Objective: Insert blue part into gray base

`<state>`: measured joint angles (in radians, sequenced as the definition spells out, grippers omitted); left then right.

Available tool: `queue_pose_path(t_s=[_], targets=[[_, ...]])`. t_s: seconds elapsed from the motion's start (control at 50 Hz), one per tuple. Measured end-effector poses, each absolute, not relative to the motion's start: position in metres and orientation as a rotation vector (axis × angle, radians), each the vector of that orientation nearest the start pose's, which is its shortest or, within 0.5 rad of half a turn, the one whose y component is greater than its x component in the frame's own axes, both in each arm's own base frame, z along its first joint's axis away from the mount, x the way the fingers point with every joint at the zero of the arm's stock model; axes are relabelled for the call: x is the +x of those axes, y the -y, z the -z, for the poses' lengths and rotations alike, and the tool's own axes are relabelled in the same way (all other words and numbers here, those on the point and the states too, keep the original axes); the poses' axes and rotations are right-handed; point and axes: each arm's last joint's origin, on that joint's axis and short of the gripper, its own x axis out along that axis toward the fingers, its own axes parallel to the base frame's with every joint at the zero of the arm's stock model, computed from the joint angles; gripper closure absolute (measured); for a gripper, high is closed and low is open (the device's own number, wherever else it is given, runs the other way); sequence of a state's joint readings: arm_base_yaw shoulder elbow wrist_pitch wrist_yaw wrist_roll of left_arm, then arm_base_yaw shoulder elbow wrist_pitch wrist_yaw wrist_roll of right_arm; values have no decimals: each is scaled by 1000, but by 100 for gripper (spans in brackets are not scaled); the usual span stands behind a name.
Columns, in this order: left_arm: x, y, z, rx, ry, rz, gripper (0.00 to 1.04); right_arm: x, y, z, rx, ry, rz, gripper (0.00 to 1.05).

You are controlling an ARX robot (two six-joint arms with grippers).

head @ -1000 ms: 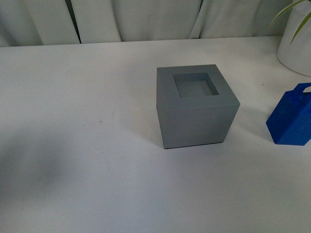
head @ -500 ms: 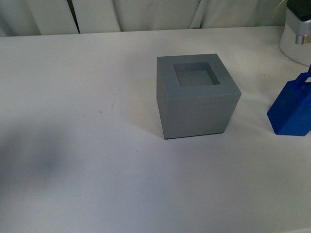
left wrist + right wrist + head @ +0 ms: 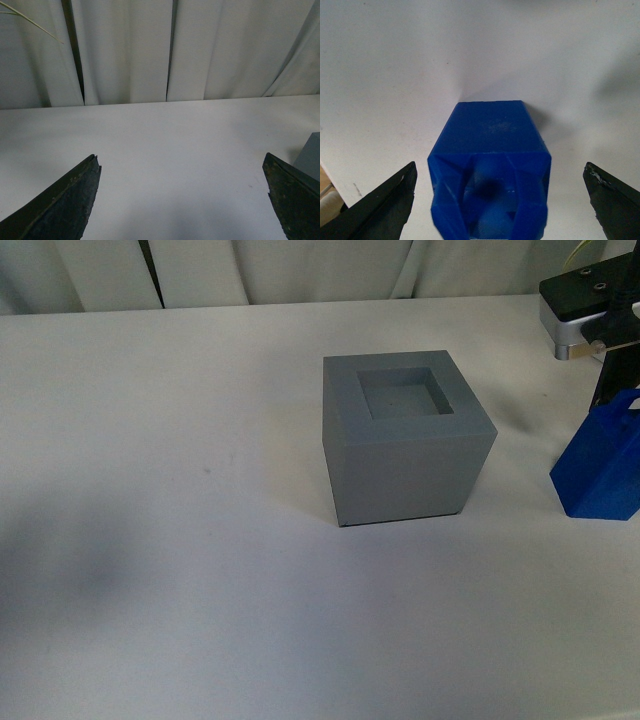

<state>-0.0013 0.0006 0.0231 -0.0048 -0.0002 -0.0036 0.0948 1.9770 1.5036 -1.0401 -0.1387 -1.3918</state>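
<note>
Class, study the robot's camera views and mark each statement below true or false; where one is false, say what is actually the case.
1. The blue part sits inside the recess of the gray base. False: it stands on the table, apart from the base, on its right; the recess is empty.
2. The right gripper is open and straddles the blue part. True.
3. The left gripper is shut on the gray base. False: it is open and holds nothing.
4. The recess faces upward. True.
</note>
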Motion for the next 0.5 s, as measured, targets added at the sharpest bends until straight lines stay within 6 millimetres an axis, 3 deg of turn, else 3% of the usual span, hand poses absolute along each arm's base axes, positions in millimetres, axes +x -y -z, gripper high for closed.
queue_pose_path(t_s=[0.16,0.42,0.5], targets=[[96,0,-171,-4,18,1,6,377,-41,-191,-1066,-1100,-1185,8],[96,0,-171,-4,18,1,6,378,-42,-193,-1060,-1096,-1193,53],[96,0,-171,-4,18,1,6,379,-42,-197,-1059,-1091,-1198,59]])
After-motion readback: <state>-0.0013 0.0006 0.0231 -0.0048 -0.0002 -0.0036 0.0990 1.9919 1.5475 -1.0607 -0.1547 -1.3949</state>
